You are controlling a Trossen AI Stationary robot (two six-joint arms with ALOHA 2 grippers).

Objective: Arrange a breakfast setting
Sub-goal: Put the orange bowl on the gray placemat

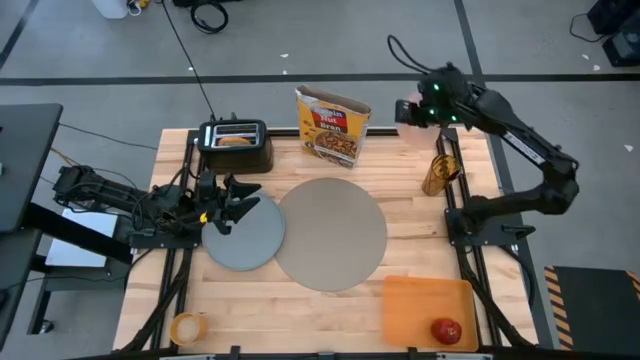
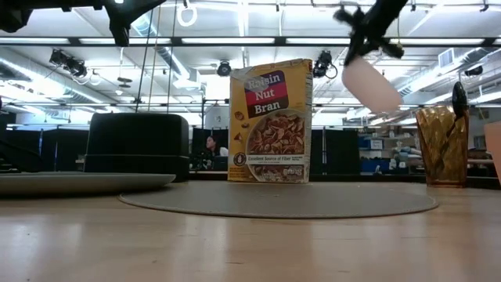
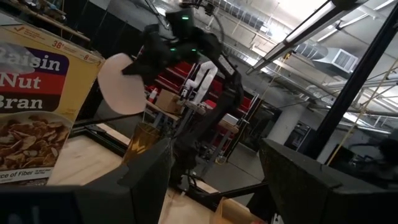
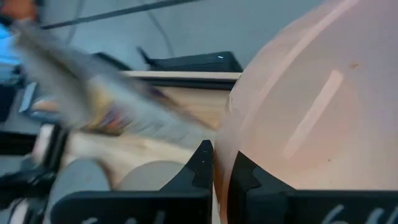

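Observation:
My right gripper (image 1: 415,112) is shut on the translucent pink bowl (image 2: 372,82), high above the table's far right; the bowl also shows in the left wrist view (image 3: 121,84). My left gripper (image 1: 228,205) is open and empty over the far left edge of the grey plate (image 1: 245,236). The plate lies beside the round taupe mat (image 1: 330,233). The bagel (image 1: 235,140) sticks out of the black toaster (image 1: 236,148). The red apple (image 1: 446,329) lies on the orange board (image 1: 425,305). The metal spoon (image 2: 459,102) stands in an amber glass (image 2: 442,147). A small orange roll of tape (image 1: 187,327) sits at the near left. My right gripper pinches the bowl's wall at its rim (image 4: 219,163) between its two fingers (image 4: 200,167), one on each face of the wall. The bowl is lifted clear of the table and hangs tilted below the fingers (image 2: 362,41).
A Raisin Nut Bran cereal box (image 1: 333,125) stands upright at the far edge behind the mat. The amber glass (image 1: 437,172) stands at the right, just below the held bowl. The arms' frames run along both sides of the table.

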